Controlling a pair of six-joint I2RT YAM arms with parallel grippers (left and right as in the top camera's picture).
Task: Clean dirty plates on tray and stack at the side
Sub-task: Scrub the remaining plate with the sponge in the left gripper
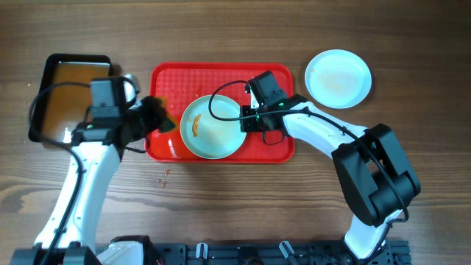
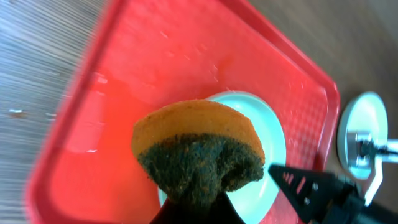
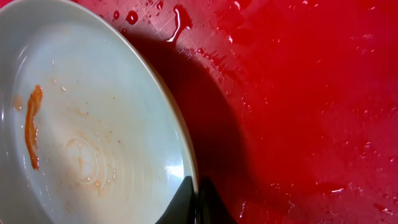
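While the right gripper (image 3: 194, 202) pinches the dirty plate (image 1: 213, 129) by its rim, the left gripper (image 1: 151, 115) holds a sponge (image 2: 199, 155) over the tray (image 1: 221, 68).

Dirty plate sits mid-tray, close to the robot-side rim of the tray. It has an orange smear (image 3: 32, 124) on its left half, and its right edge looks lifted off the tray floor, with shadow under it. Right jaws are together on that edge. Left jaws are clamped on the sponge, yellow-orange foam with a dark green scrub face, above the tray's left end and just beside the plate; can't tell if they touch. Tray floor is wet. The second plate (image 1: 338, 78) lies on the table off the tray's far right corner, clear of it. The black pan (image 1: 77, 57) of brownish water sits just off the tray's left end.
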